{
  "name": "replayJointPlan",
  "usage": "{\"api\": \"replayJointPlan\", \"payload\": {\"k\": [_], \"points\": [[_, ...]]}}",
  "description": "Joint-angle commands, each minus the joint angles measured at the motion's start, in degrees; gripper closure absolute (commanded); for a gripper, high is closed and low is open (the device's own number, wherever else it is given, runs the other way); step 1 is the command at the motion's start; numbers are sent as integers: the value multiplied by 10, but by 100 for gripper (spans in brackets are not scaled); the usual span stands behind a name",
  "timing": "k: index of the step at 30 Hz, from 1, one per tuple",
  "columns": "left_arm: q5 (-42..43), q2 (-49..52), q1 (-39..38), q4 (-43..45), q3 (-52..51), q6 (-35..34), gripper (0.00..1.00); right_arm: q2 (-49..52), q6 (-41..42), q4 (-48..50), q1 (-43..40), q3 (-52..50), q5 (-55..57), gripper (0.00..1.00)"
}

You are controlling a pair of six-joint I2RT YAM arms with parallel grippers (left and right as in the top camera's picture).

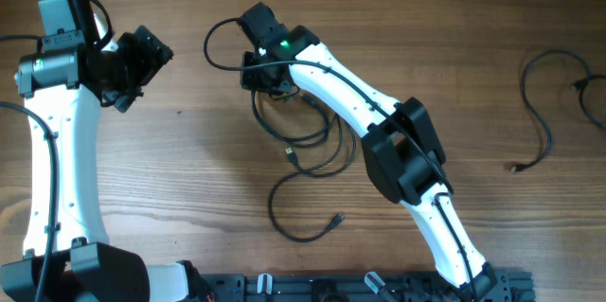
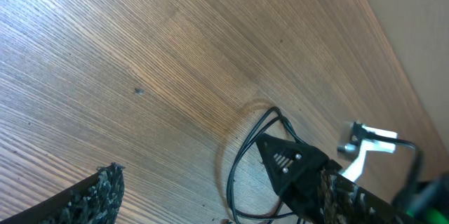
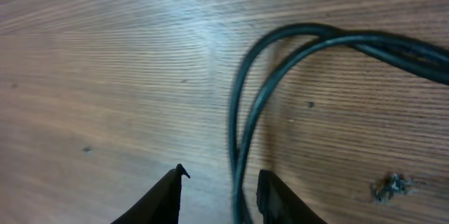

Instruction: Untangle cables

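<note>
A loose tangle of thin black cables [image 1: 305, 141] lies at the table's middle, one loop [image 1: 208, 44] reaching up and left. My right gripper [image 1: 256, 63] is down at the tangle's top. In the right wrist view its jaws [image 3: 224, 185] stand apart, and two cable strands [image 3: 238, 140] run between them close to the right fingertip [image 3: 270, 185], not pinched. My left gripper [image 1: 144, 77] hovers open to the left of the loop, holding nothing. The left wrist view has the gripper [image 2: 210, 199] open over bare wood, with the cable loop [image 2: 235, 161] beside its right finger.
A separate black cable [image 1: 549, 141] lies alone at the far right, its plug end [image 1: 514, 167] pointing toward the centre. Another plug end [image 1: 338, 218] of the tangle lies near the front. A black rail [image 1: 379, 288] runs along the front edge.
</note>
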Motion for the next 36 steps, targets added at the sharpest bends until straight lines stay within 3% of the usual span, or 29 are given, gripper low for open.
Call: {"api": "replayJointPlan", "payload": {"k": [1, 10, 14, 19, 21, 26, 28, 36], "points": [[0, 3, 3, -3, 5, 11, 10, 25, 18, 9, -1, 2, 29, 64], [0, 3, 3, -5, 5, 11, 9, 58, 17, 22, -1, 2, 46, 69], [0, 3, 3, -5, 5, 11, 9, 58, 14, 15, -2, 2, 59, 77], [0, 3, 3, -4, 5, 11, 9, 58, -45, 7, -9, 3, 63, 83], [0, 4, 3, -4, 5, 11, 9, 52, -73, -2, -17, 3, 56, 81], [0, 4, 2, -4, 5, 11, 9, 4, -110, 20, -43, 3, -9, 57], [0, 4, 2, -4, 5, 11, 9, 2, -99, 36, -47, 3, -23, 53], [0, 4, 2, -6, 5, 11, 8, 11, -27, 38, -46, 2, 35, 71]]}}
